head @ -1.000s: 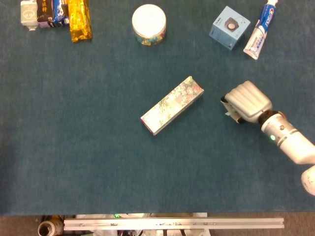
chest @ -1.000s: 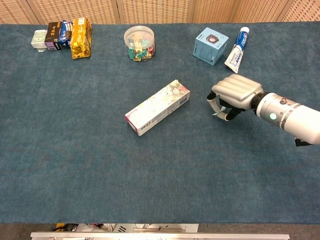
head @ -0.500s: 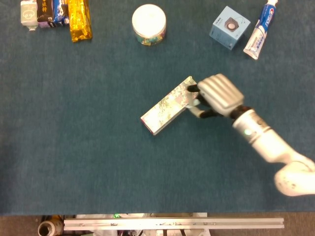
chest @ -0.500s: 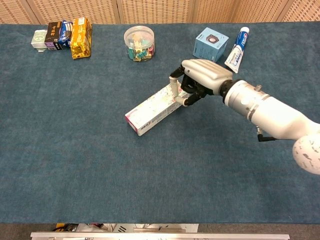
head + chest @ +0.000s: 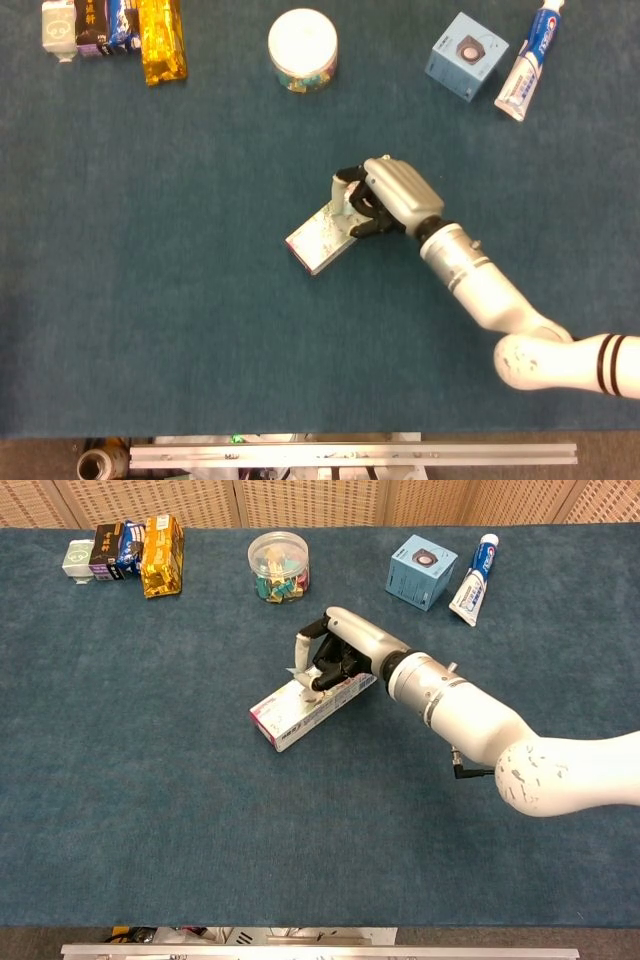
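A long box with a floral print point(image 5: 318, 240) point(image 5: 288, 712) lies slantwise at the middle of the blue cloth. My right hand point(image 5: 388, 194) point(image 5: 342, 648) lies over its far right half and hides that end. The thumb and fingers pinch a small thin piece above the box; the hand does not grip the box, which still lies on the cloth. The white forearm runs off to the lower right. My left hand shows in neither view.
Along the far edge stand a round jar with a white lid point(image 5: 302, 48) point(image 5: 278, 565), a light blue box point(image 5: 466, 55) point(image 5: 420, 572), a toothpaste tube point(image 5: 528, 60) point(image 5: 474, 580), a gold packet point(image 5: 161, 40) point(image 5: 162, 542) and small packs point(image 5: 85, 25) point(image 5: 100, 550).
My right hand has swept left from bare cloth to the floral box, reached its right end, then moved on over it with its fingers already curled. The box has not shifted.
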Controlling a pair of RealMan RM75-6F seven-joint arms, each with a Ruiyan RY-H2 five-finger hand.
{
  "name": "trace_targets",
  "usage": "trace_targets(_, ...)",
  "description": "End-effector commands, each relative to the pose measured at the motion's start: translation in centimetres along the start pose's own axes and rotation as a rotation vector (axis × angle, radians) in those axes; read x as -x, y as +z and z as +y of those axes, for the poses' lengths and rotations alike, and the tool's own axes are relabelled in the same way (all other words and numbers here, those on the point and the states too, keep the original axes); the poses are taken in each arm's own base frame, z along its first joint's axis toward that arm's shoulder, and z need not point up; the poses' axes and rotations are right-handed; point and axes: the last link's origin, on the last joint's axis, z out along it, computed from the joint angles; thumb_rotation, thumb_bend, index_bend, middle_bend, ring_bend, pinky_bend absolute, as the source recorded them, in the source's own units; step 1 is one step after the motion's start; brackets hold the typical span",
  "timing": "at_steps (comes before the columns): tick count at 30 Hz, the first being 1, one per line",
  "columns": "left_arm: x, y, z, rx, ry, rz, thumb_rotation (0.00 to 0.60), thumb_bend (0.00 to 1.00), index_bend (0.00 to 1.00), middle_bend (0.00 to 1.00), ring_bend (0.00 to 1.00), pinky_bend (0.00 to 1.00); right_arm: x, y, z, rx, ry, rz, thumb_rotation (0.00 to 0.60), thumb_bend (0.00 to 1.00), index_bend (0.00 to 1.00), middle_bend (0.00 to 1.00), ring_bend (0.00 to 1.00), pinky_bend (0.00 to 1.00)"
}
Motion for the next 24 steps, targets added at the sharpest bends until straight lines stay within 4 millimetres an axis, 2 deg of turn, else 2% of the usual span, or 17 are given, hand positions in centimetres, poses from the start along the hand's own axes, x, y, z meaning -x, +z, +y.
trace_targets(1,0.0,0.0,0.0,-0.002,0.0,0.0,0.6,0.21,0.24,0.31,0.31,0.31,0.7,0.3,-0.4,0.023,0.075,-0.023,0.6,0.35,0.66,1.0,1.0,1.0)
trace_targets(24,0.2,0.1,0.1,0.007,-0.001,-0.006,0.6,0.21,0.24,0.3,0.31,0.31,1.8,-0.2,-0.4,0.128,0.106,-0.077,0.6,0.35,0.66,1.0,1.0,1.0)
